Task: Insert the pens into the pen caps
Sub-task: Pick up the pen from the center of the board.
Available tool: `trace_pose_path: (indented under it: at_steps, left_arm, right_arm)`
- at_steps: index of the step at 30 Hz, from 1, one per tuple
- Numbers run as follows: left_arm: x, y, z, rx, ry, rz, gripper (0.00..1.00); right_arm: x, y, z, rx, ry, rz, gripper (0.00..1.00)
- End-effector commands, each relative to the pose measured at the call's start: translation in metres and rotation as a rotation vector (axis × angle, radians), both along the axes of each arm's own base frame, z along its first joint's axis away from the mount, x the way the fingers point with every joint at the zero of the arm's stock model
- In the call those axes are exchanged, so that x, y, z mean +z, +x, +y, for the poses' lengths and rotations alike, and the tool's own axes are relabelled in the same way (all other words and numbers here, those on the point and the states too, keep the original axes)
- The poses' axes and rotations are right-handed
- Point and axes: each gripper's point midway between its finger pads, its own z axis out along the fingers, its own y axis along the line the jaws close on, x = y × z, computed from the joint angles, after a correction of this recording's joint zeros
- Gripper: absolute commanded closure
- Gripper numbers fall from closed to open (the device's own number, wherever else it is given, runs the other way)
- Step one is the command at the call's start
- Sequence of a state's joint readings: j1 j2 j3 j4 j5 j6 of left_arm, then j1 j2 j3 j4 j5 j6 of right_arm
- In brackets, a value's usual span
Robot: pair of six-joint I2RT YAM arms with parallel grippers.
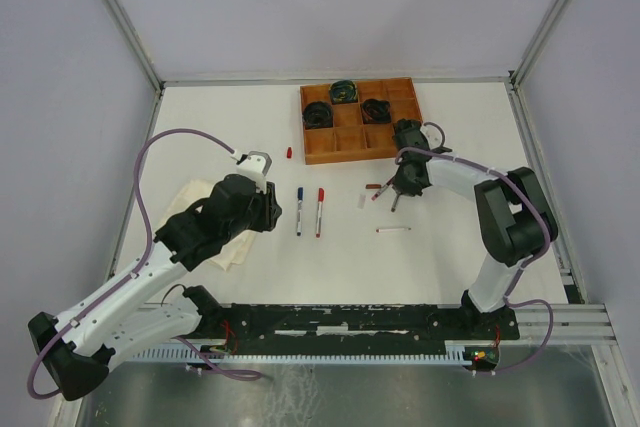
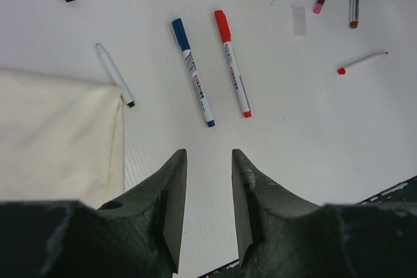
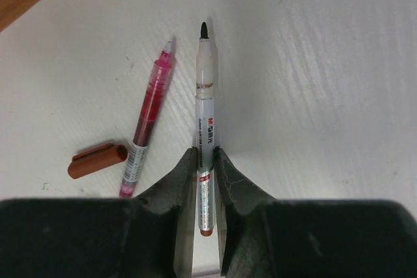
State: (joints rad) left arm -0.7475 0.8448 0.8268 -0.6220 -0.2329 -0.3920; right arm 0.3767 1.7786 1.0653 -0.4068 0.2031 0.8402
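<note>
Here the right gripper point(image 3: 206, 161) looks pinched on the brown-ended pen point(image 3: 205, 96), barrel running straight ahead between its fingers, bare tip foremost, with the brown cap point(image 3: 98, 159) lying left of them; the left gripper point(image 2: 208, 153), narrowly parted and empty, sits farther off.

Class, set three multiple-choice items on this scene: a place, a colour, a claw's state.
1. The brown cap lies: A on a pen; B beside the pink pen; C in a claw.
2. The side-by-side pens' caps: A blue, red; B green, black; C both brown.
3. The right claw: A wide open; B shut on a pen; C shut on a cap.
B, it lies loose by that pen; A, both caps show; B, its fingers pinch a barrel.
</note>
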Motion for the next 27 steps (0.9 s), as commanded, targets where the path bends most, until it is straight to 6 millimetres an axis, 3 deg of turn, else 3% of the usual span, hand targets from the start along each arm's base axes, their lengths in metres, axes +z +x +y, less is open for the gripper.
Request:
trace_pose_path:
  at_steps: [1,7,27]
  left_arm:
    - [0.004,0.005,-0.001,-0.033,0.023,-0.039,0.60]
    - [0.004,0.004,-0.001,-0.034,0.021,-0.040,0.60]
    - [0.005,0.004,0.000,-0.028,0.021,-0.043,0.60]
  right_arm:
    - [0.015,-0.006,-0.022,-0.003,-0.098,-0.021,0.79]
    - [0.019,-0.012,-0.036,0.020,-0.171,-0.012,0.79]
    - [-0.011,-0.014,-0.034,0.062,-0.146,0.079,0.73]
